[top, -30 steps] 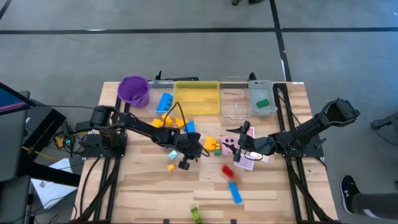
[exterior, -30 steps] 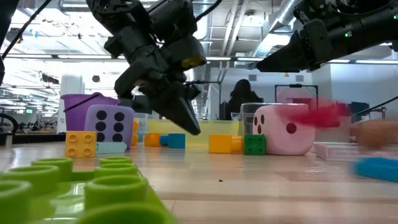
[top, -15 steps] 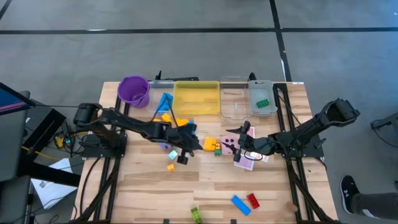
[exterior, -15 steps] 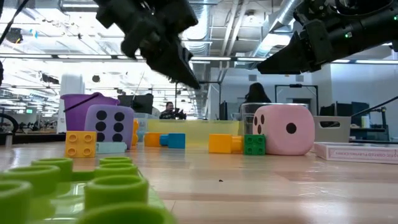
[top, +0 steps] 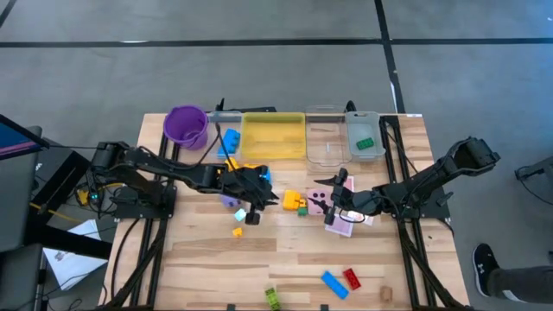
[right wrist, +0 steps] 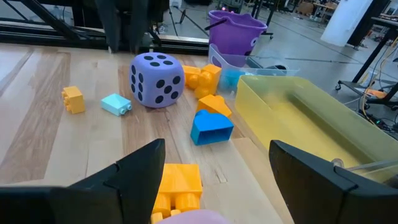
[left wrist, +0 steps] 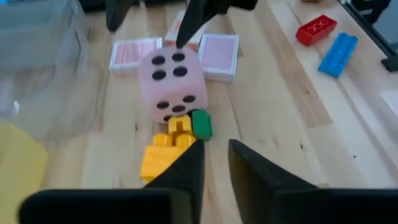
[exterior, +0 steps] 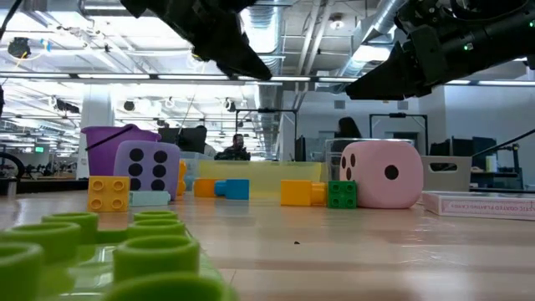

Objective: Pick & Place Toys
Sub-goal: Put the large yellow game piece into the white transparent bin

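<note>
High view — pink die (top: 321,202) beside yellow block (top: 292,200) | purple cup (top: 186,126) far corner

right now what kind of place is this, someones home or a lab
Most likely a lab or open workshop, not a home: exposed ceiling ducts and strip lights, a person at a workstation in the background, and a wooden table on a grey taped floor.

- High view: straight down from above, far off, whole table (top: 207,250) in shot.
- Low view: at tabletop level, looking across into room behind; green block (exterior: 92,259) v. close to lens.
- L wrist view: close, angled down past own fingers (left wrist: 186,171) at pink die (left wrist: 171,84).
- R wrist view: close, low over table, facing purple die (right wrist: 155,79).
- Both dice shared w/ high & low views.
</note>
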